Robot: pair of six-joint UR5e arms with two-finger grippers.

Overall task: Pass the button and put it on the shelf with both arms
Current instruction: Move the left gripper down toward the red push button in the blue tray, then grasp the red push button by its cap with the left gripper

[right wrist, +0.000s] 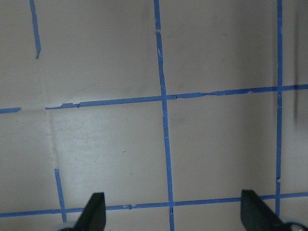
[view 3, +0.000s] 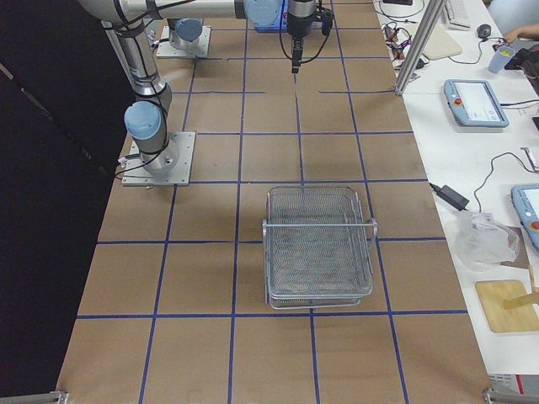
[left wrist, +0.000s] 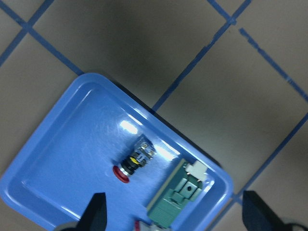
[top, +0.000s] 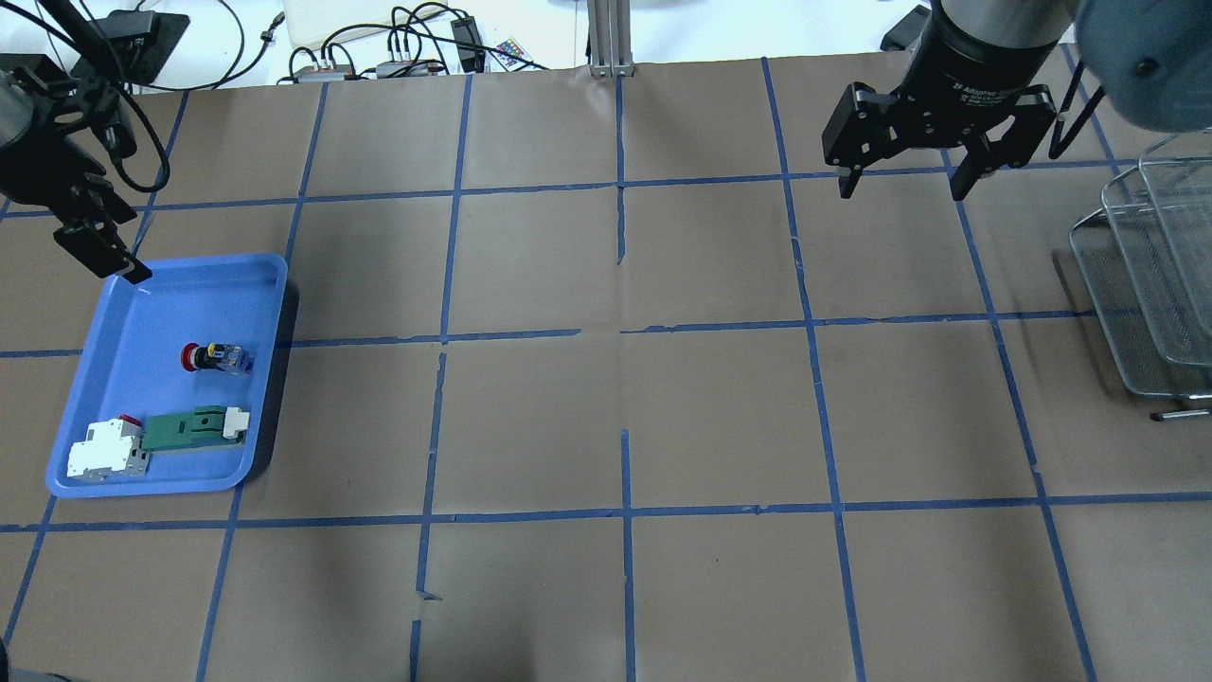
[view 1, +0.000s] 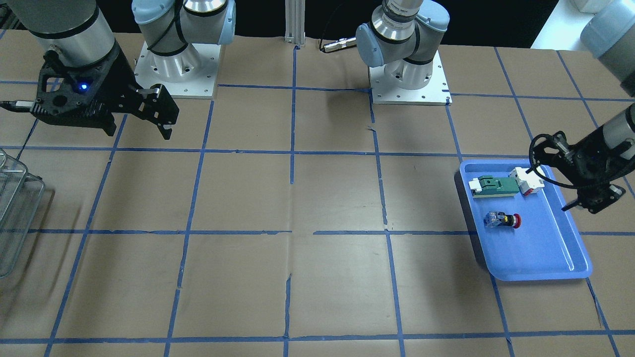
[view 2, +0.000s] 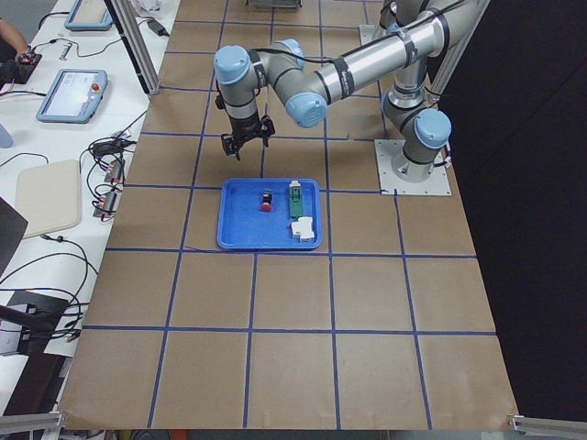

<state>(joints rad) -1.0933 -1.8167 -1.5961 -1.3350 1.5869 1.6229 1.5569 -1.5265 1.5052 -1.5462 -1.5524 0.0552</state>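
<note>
The button (top: pixel 213 358), with a red cap, black barrel and clear bluish rear block, lies on its side in the blue tray (top: pixel 268 284). It also shows in the front view (view 1: pixel 503 219) and the left wrist view (left wrist: pixel 134 161). My left gripper (top: pixel 99 254) is open and empty. It hovers above the tray's far corner, apart from the button (view 2: pixel 266 199). My right gripper (top: pixel 904 185) is open and empty, high over bare table. The wire-mesh shelf (top: pixel 1150 284) stands at the table's right end, to the right of that gripper, and shows whole in the right side view (view 3: pixel 318 248).
In the tray, a green-and-white flat part (top: pixel 194 428) and a white block with red (top: pixel 104 450) lie at the end nearer the robot. Brown paper with a blue tape grid covers the table. Cables and operator pendants lie beyond the far edge.
</note>
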